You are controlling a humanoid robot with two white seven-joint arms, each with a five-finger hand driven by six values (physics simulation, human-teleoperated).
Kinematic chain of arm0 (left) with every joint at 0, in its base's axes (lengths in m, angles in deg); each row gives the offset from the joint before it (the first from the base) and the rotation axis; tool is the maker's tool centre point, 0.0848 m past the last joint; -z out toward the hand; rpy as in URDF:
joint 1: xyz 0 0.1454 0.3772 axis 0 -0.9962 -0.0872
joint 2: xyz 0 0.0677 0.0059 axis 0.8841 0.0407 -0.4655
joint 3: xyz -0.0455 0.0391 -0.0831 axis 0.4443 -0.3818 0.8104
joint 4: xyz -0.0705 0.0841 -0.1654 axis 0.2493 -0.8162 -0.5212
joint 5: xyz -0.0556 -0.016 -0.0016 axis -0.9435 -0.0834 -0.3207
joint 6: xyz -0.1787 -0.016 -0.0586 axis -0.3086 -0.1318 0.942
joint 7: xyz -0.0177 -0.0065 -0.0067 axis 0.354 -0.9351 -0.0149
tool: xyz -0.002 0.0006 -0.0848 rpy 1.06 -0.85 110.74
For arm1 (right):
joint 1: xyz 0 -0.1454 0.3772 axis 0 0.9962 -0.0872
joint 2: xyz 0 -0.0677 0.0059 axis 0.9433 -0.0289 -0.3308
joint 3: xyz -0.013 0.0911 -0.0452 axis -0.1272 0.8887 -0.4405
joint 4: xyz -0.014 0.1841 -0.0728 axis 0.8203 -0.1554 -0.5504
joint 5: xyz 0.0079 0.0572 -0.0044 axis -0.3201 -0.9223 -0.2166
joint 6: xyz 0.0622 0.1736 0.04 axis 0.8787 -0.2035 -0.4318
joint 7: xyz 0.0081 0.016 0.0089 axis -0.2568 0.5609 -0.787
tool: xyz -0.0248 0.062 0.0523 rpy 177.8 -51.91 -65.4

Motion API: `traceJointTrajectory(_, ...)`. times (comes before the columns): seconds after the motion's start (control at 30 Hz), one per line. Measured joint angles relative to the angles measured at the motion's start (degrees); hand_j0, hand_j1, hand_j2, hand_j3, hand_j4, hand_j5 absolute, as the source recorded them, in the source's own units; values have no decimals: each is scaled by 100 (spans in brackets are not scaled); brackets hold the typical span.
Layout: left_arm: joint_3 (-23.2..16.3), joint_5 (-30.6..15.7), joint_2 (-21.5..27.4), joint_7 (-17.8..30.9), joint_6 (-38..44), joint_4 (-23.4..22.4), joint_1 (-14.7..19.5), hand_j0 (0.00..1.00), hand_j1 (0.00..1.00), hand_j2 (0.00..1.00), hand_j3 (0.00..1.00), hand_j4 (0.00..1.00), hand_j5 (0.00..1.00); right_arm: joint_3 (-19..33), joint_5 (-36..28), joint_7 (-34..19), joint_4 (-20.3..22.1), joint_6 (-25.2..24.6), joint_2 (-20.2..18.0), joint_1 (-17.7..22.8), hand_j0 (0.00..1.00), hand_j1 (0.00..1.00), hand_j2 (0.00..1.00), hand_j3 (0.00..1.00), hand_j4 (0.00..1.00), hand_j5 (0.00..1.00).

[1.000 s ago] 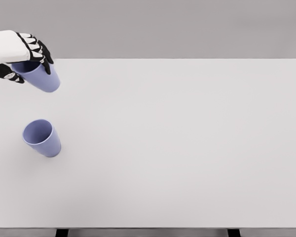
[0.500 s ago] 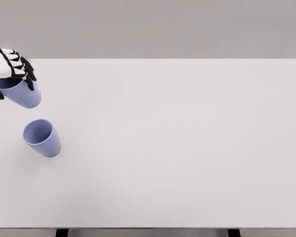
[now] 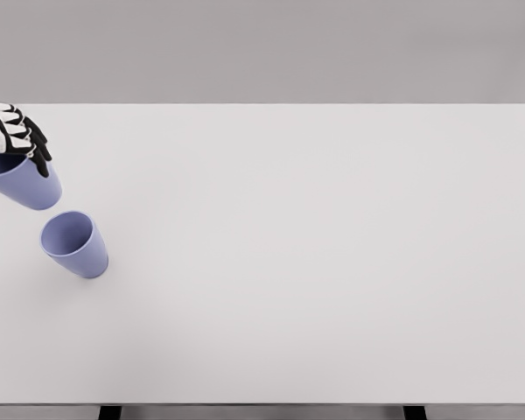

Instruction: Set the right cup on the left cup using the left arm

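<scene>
Held cup (image 3: 22, 182): a lilac cup without handle, at the far left edge of the view, carried in the air above the desk (image 3: 315, 262). It is tilted, with the mouth toward the hand and the base pointing down and to the right.

Left hand (image 3: 10, 136): only partly in view at the left edge. The dark fingers (image 3: 37, 144) are curled over the rim, so the hand is clamped on the held cup. The thumb side is almost cut off by the edge, so I cannot tell how it presses.

Right hand: not visible in this view.

Standing cup (image 3: 73, 245): the same lilac colour, resting on the desk with the mouth open upward, just below and a little to the right of the held cup. The two cups are near each other but apart.

Handling: the cups look like stiff, light plastic with smooth walls, so I judge they can slip if the hold is weak. The grasp near the rim seems sensible, because it leaves the base free to enter the other cup.

Step in hand: I judge the carrying is nearly finished. The held cup should come upright over the open mouth before it goes down.

Risk: a tilted base may hit the rim and push the standing cup over.
</scene>
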Motion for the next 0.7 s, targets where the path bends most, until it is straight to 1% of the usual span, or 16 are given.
traceJointTrajectory(0.13,-5,-34,59,1,-2,76,-114,62,62,62,62,62,62,0,0,0,0,0,0,0,100,100,100,100,100,100)
traceJointTrajectory(0.5,-12,-259,111,-1,0,193,-123,62,62,62,62,62,62,0,0,0,-1,0,0,0,100,100,100,100,100,100)
traceJointTrajectory(0.57,-18,-275,105,-3,0,197,-242,62,62,62,62,62,62,0,0,0,0,0,0,0,100,100,100,100,100,100)
traceJointTrajectory(0.7,-21,-289,91,-1,-1,200,-246,62,62,62,62,62,62,0,0,0,-2,0,0,0,100,100,100,100,100,100)
